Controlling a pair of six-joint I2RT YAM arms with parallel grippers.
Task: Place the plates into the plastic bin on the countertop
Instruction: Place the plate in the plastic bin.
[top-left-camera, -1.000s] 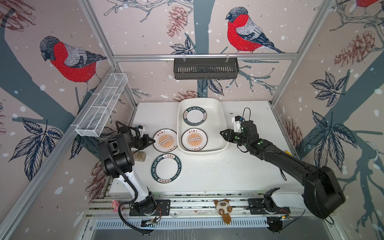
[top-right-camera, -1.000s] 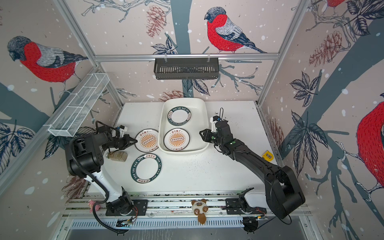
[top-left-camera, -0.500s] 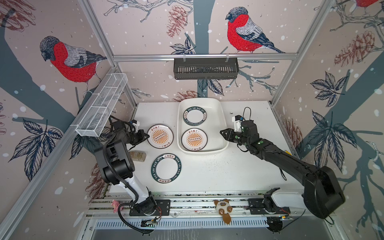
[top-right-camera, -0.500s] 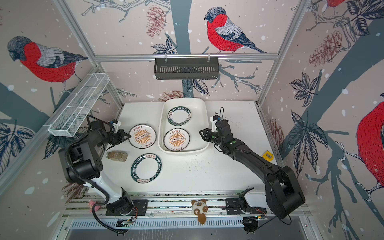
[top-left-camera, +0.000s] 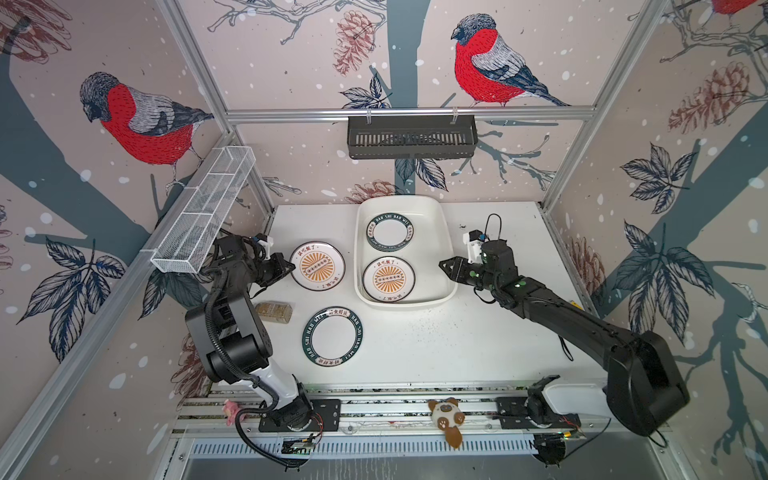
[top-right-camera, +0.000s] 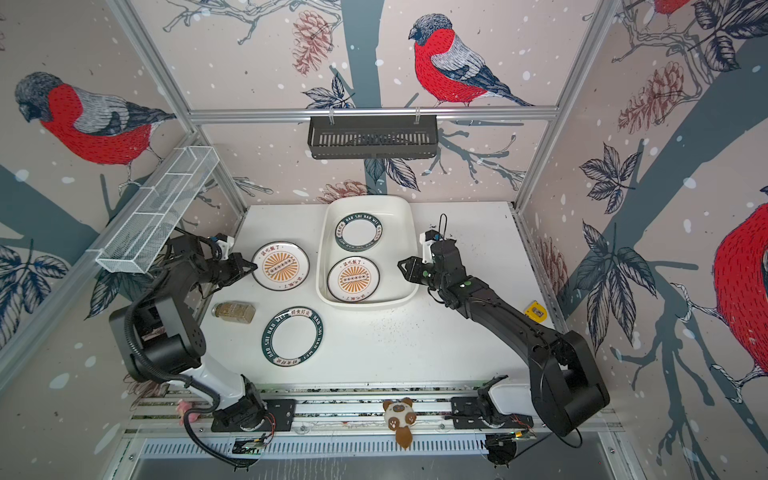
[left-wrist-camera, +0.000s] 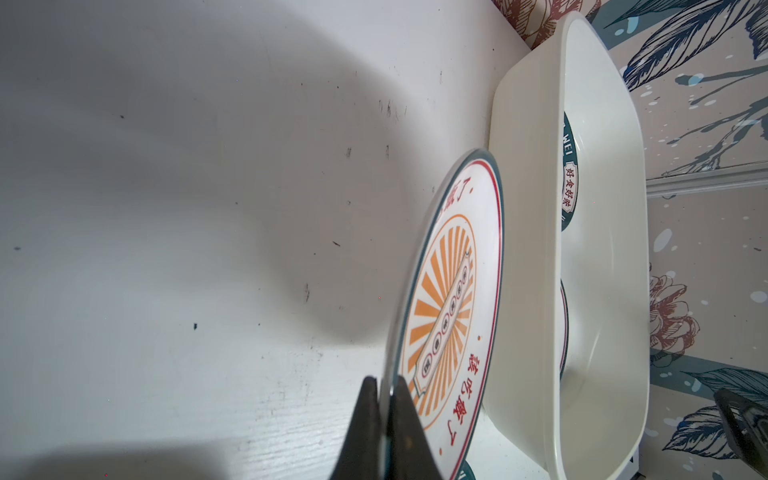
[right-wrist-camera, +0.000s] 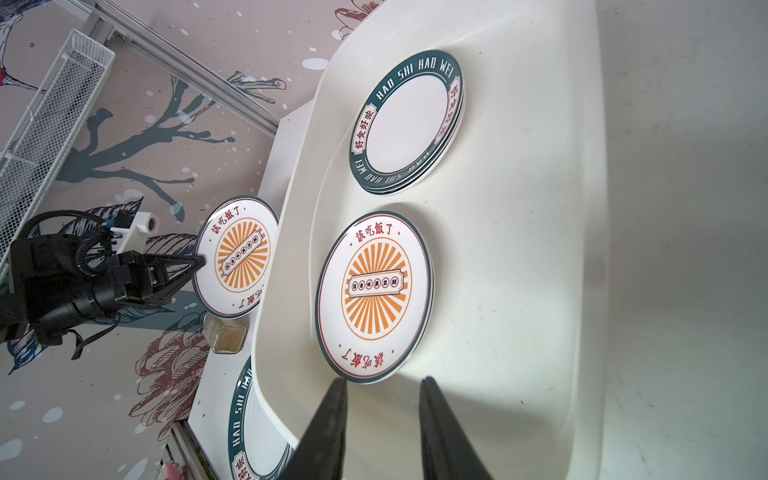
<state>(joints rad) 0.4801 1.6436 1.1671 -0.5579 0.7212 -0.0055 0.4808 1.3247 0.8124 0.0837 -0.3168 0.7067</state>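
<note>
My left gripper (top-left-camera: 291, 268) (left-wrist-camera: 384, 386) is shut on the rim of an orange sunburst plate (top-left-camera: 317, 266) (top-right-camera: 280, 266) (left-wrist-camera: 453, 291). It holds the plate well above the countertop (top-left-camera: 478, 332), left of the plastic bin (top-left-camera: 432, 232) (left-wrist-camera: 528, 249). Inside the bin lie a green-lettered plate stack (top-left-camera: 390, 234) (right-wrist-camera: 409, 120) and another sunburst plate (top-left-camera: 388, 278) (right-wrist-camera: 376, 291). A green-rimmed plate (top-left-camera: 331, 343) lies on the countertop in front. My right gripper (top-left-camera: 442, 264) (right-wrist-camera: 382, 382) is open with nothing in it, at the bin's right rim.
A small glass jar (top-left-camera: 273, 311) lies on its side by the left arm. A black slotted basket (top-left-camera: 411, 137) hangs on the back wall and a white wire-mesh basket (top-left-camera: 203, 216) on the left wall. A yellow item (top-right-camera: 536, 311) sits at the right edge.
My left gripper has lifted the sunburst plate and carried it a little back and to the left. The right arm has stayed about where it was.
</note>
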